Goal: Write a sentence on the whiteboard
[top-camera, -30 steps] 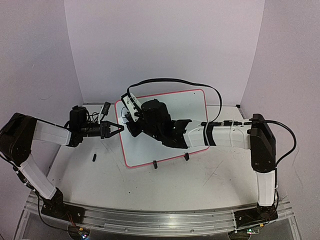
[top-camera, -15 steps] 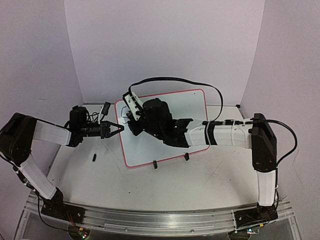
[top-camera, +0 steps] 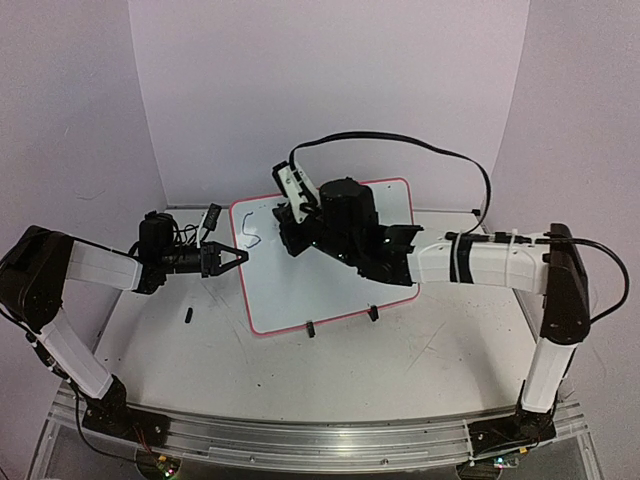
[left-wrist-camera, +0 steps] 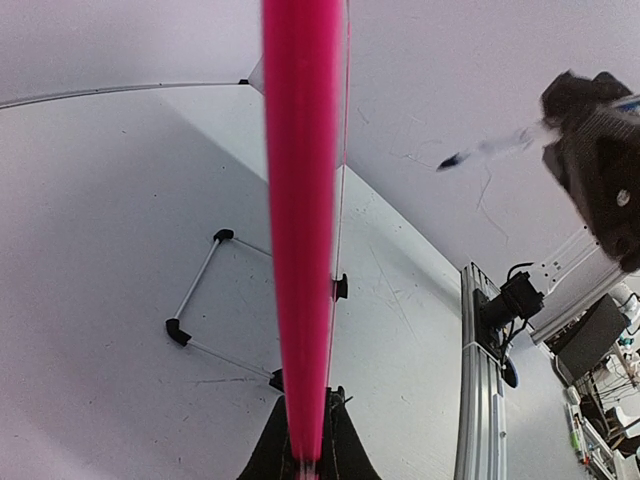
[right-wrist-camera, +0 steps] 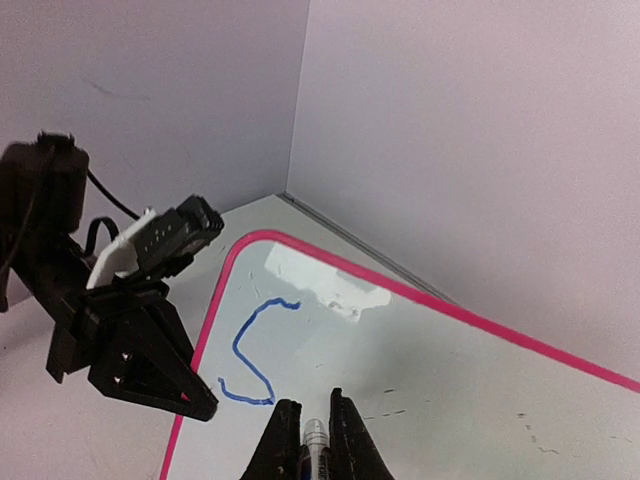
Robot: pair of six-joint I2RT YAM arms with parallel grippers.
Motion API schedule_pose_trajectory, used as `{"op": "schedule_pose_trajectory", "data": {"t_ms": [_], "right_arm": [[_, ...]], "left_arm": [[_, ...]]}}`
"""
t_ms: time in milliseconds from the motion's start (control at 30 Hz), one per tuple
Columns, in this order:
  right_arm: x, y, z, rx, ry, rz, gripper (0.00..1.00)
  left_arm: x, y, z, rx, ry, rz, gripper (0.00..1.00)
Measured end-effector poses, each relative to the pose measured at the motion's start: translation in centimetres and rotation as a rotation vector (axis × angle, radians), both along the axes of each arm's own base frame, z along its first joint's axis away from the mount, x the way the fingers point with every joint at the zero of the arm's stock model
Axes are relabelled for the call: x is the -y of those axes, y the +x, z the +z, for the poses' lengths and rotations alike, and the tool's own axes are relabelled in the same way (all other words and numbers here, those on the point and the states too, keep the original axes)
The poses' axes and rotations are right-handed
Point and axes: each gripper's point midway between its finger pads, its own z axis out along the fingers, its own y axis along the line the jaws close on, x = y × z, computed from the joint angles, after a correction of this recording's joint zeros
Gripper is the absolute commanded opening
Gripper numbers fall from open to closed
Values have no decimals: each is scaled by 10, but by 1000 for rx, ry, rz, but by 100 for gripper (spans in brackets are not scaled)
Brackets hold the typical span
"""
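Right claw (right-wrist-camera: pixel 316 428) is pinched tight on a thin blue-tipped marker pen (right-wrist-camera: pixel 315 440), hanging over the glossy white rectangular whiteboard with the pink-red frame (top-camera: pixel 330 285), which sits mid-table toward the back. Left claw (top-camera: pixel 232 257) is clamped shut on its left edge. One blue squiggle (right-wrist-camera: pixel 252 350) sits top-left, so the blank stretch runs rightward along the board's long axis, on the right arm's side.

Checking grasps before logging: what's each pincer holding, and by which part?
Left pincer: shut on the whiteboard, at its left frame edge. Right pincer: shut on a marker, by its barrel, tip protruding.
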Motion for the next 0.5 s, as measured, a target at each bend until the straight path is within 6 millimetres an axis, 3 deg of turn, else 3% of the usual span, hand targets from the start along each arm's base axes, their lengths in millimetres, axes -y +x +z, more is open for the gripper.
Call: {"op": "schedule_pose_trajectory", "data": {"t_ms": [167, 233, 500], "right_arm": [[27, -3, 62, 48, 142, -10, 0], [30, 0, 69, 54, 169, -15, 0], [27, 17, 32, 16, 110, -22, 0]], "left_arm": [[0, 0, 0, 0, 0, 0, 0], [0, 0, 0, 0, 0, 0, 0], [0, 0, 0, 0, 0, 0, 0]]}}
